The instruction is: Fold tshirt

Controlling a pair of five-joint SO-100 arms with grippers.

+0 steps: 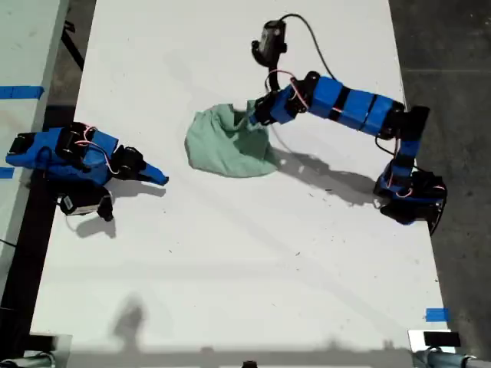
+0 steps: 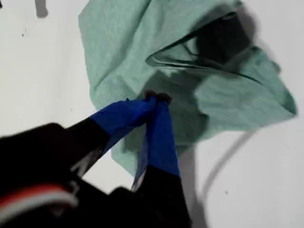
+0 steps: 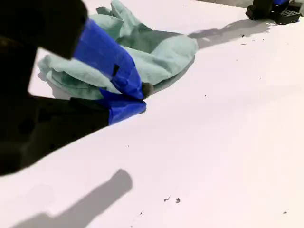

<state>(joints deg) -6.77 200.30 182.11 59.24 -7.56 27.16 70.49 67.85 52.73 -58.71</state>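
The pale mint-green tshirt (image 1: 226, 146) lies crumpled in a bunched heap on the white table (image 1: 253, 261), a little behind its middle. My first gripper (image 1: 259, 113) reaches in from the exterior view's right. Its blue fingers meet at a fold of the tshirt (image 2: 118, 47), so my first gripper (image 2: 156, 99) is shut on the cloth at the heap's far right edge. My second gripper (image 1: 159, 177) rests low over the table at the exterior view's left, well apart from the cloth. In its own view my second gripper (image 3: 142, 96) is shut with nothing in it, the tshirt (image 3: 164, 52) beyond its tips.
A small black camera (image 1: 270, 38) with a cable is mounted on my first gripper's arm, above the table. Blue tape marks (image 1: 437, 314) sit near the front right edge in the exterior view. Another pale table (image 1: 23, 54) adjoins at that view's left. Dark floor (image 1: 453, 61) lies to the right.
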